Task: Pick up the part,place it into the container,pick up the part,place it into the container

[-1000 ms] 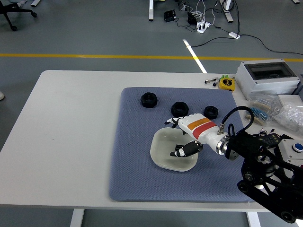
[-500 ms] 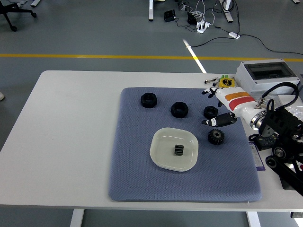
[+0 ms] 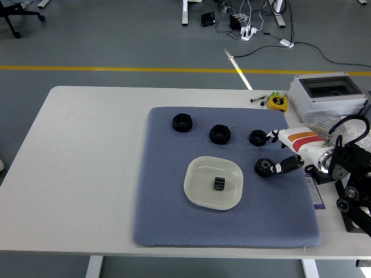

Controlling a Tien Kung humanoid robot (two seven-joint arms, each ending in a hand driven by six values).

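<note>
A translucent white dish (image 3: 197,188) sits on the blue-grey mat (image 3: 168,202) and holds a small black gear (image 3: 219,183). A larger black gear (image 3: 264,167) lies on the mat just right of the dish. Three black nuts lie in a row behind: left (image 3: 181,122), middle (image 3: 219,133), right (image 3: 258,137). My right hand (image 3: 275,154), white with an orange and red band, comes in from the right, open and empty. Its thumb (image 3: 288,165) lies at the larger gear's right side and its fingers (image 3: 272,138) are by the right nut. The left arm is out of view.
A grey electrical box (image 3: 327,95) stands at the back right with a yellow tape measure (image 3: 277,102) beside it. Clear plastic bags of parts (image 3: 353,139) lie at the right edge. The white table (image 3: 87,156) extends left of the mat.
My right hand left the small gear in the dish, drew back to the right, then came down beside the larger gear on the mat.
</note>
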